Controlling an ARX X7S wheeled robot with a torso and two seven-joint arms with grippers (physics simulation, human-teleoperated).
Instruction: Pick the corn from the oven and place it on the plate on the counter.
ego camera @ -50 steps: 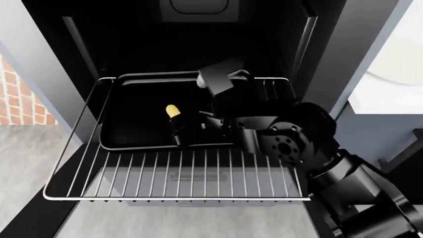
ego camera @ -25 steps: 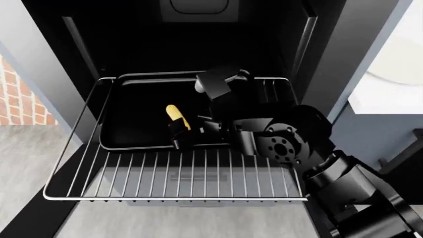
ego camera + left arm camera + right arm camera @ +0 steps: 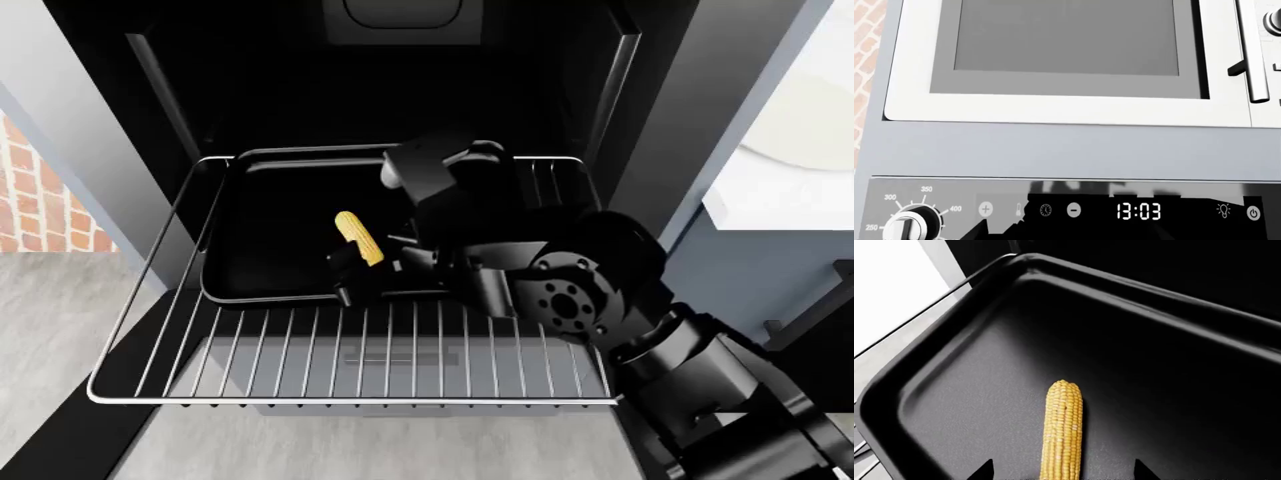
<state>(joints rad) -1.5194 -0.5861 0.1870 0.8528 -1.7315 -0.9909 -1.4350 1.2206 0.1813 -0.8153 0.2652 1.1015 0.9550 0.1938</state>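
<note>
The corn (image 3: 358, 238) lies on the black baking tray (image 3: 267, 230), which sits on the pulled-out wire rack (image 3: 334, 350) of the oven (image 3: 334, 90). My right gripper (image 3: 363, 262) is down over the tray's near part, open. In the right wrist view the cob (image 3: 1062, 430) runs lengthwise between the two dark fingertips (image 3: 982, 471), with bare tray (image 3: 987, 390) on both sides of it. The plate (image 3: 814, 110) rests on the white counter (image 3: 781, 205) at the right. The left gripper shows only as a dark outline in the left wrist view.
The oven's side walls and rails (image 3: 617, 90) hem in the right arm. A brick wall (image 3: 34, 190) is at the far left. The left wrist view faces a white microwave door (image 3: 1067, 50), a black panel with a lit clock (image 3: 1137, 211) and a temperature knob (image 3: 911, 225).
My right gripper has shifted left and slightly toward the rack's front. More of the corn's length now shows above the fingers.
</note>
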